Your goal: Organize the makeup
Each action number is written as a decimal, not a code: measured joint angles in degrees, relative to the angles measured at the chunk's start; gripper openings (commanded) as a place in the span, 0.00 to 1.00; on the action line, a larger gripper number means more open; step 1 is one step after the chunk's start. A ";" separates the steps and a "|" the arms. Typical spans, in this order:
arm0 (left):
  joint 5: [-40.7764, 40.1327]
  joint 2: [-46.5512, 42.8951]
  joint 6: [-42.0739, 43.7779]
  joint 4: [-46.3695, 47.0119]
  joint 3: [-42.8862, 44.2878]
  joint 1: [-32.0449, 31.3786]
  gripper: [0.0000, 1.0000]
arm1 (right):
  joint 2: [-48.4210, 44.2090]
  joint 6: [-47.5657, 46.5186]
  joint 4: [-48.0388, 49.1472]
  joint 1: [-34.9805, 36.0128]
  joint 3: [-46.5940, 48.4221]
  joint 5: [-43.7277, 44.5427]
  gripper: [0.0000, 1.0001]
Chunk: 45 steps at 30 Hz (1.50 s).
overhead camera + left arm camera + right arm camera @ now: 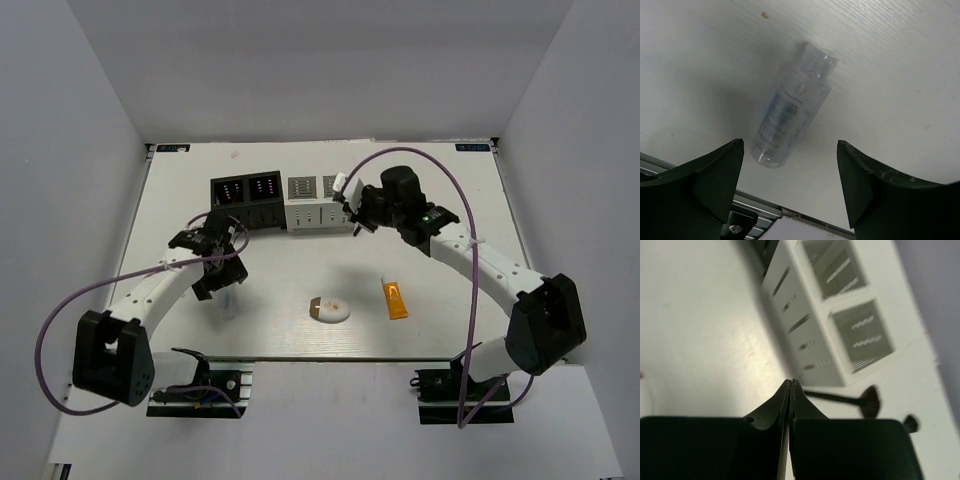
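Left claw point(790, 144) wide above clear bottle point(790, 110) by table edge point(810, 202) — right claw point(791, 382) shut.

Two organizer boxes are standing side by side at the back of the table point(300, 270), the left box point(250, 200) touching the right box point(312, 203). A brush point(840, 397) is showing just beside the right box's front right corner. Nearer the arms, the bottle point(228, 300) is resting to the left, the compact point(330, 311) is sitting in the middle, and the tube point(395, 298) is lying near it on the right, all three apart
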 measured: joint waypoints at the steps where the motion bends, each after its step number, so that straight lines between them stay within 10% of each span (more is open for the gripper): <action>1: -0.20 1.22 0.50 0.09 0.66 0.00 0.85 | -0.44 0.94 -0.61 -0.46 -1.60 -1.03 0.00; 8: -0.79 9.40 4.61 3.61 3.41 0.00 0.78 | -2.82 5.29 -2.67 -4.46 -4.79 -4.24 0.31; 21: -1.38 14.78 6.97 7.56 1.29 0.09 0.50 | -4.59 8.96 -1.51 -9.55 -5.27 -8.15 0.32; 27: -1.14 12.94 6.88 8.74 -0.15 0.00 0.16 | -4.59 9.86 -1.66 -10.58 -5.27 -9.62 0.32; 33: 5.07 3.48 7.32 10.12 -1.46 0.04 0.02 | -4.66 9.94 -2.51 -11.47 -5.27 -12.15 0.32; 45: 18.05 -6.27 9.55 23.30 11.63 0.00 0.00 | -5.29 10.08 -2.64 -12.74 -5.27 -14.49 0.31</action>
